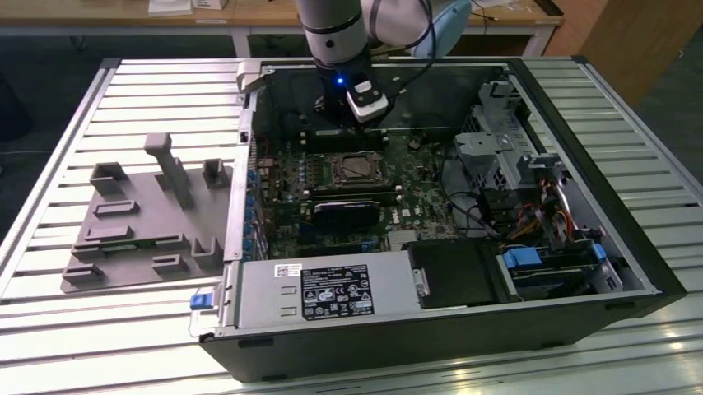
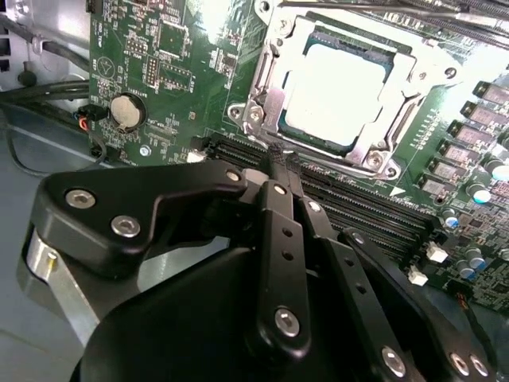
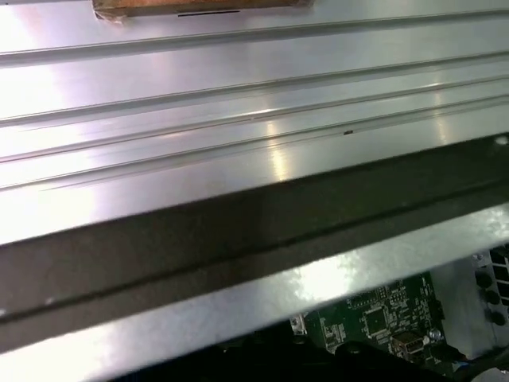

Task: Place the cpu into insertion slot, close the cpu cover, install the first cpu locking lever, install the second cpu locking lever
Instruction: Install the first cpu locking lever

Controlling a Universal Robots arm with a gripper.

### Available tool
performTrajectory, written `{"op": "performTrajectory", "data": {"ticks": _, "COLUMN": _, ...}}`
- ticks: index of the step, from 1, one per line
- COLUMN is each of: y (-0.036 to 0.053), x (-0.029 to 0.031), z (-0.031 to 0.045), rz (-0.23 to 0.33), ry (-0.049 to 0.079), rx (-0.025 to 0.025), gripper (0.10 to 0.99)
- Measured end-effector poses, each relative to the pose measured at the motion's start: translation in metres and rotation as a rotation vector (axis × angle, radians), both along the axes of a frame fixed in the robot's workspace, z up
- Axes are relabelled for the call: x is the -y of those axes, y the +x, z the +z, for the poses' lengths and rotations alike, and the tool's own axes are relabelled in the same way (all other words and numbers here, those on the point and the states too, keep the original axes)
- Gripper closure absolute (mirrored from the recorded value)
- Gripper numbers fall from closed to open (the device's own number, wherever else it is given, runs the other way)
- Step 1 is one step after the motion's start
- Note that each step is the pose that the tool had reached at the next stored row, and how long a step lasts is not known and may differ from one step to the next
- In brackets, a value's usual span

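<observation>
My claw (image 2: 277, 159), fingertips pressed together, hovers just beside the cpu cover (image 2: 262, 99); I'd press it down squarely, gently.

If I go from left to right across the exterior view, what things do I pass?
Grey tray → cpu slot → metal cage → orange cables.
</observation>
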State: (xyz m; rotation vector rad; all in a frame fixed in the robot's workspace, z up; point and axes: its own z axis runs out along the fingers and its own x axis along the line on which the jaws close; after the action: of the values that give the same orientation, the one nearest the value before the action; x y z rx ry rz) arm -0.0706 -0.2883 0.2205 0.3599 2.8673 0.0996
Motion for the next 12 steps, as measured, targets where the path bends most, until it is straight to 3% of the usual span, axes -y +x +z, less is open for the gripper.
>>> {"op": "performTrajectory", "data": {"ticks": 3, "y": 0.0, "x": 0.0015, "z": 0.0, "rz": -0.002, "ry": -0.017, "rx": -0.0002, "gripper": 0.984}}
{"op": "performTrajectory", "data": {"ticks": 9, "y": 0.0002, "x": 0.0041, "z": 0.0, "rz": -0.002, "ry": -0.067, "rx": -0.0013, "gripper": 0.984}}
{"op": "performTrajectory", "data": {"ticks": 12, "y": 0.0002, "x": 0.007, "z": 0.0, "rz": -0.002, "ry": -0.08, "rx": -0.0041, "gripper": 0.984}}
